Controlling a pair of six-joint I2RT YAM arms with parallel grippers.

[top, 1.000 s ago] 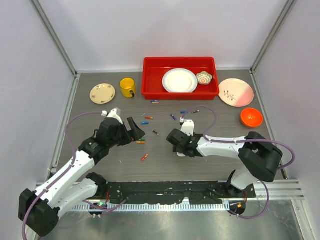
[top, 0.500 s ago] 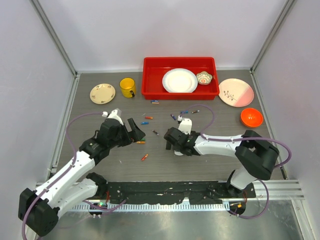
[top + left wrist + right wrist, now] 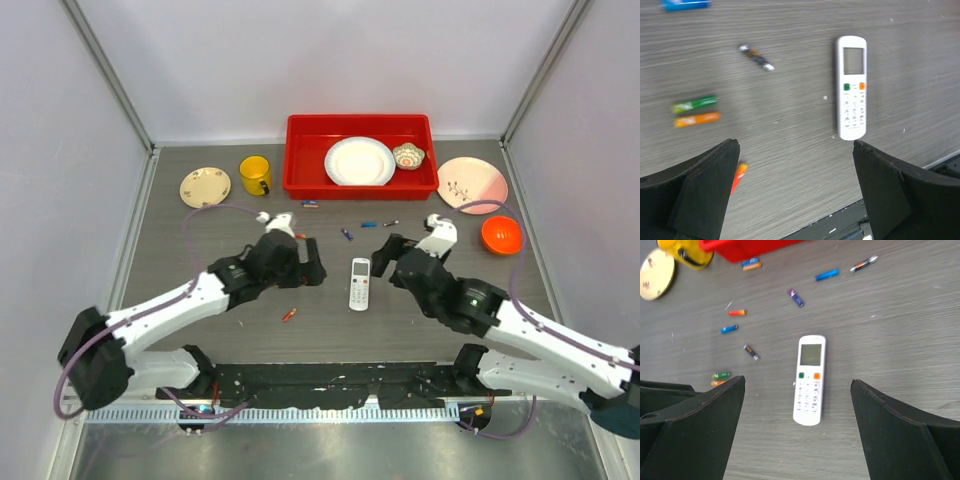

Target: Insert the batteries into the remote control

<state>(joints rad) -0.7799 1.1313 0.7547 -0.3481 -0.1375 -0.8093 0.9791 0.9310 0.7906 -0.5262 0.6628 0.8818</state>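
Since the remote control (image 3: 360,284) lies buttons-up between our left gripper (image 3: 308,262) and right gripper (image 3: 386,254), both spread wide and empty, batteries (image 3: 695,103) scattered around it, we reckon nothing's loaded yet.

Buttons up, the remote control (image 3: 852,86) keeps its back hidden against the table (image 3: 790,30). In the left wrist view, the top edge cuts a blue battery (image 3: 685,4), and an orange-red battery (image 3: 739,174) sits half behind a finger (image 3: 705,195) of the left gripper (image 3: 794,145). The right wrist view crops 3 items: red tray (image 3: 740,249), yellow cup (image 3: 702,257) and small plate (image 3: 655,270). The button labels are blurred, perhaps by motion.
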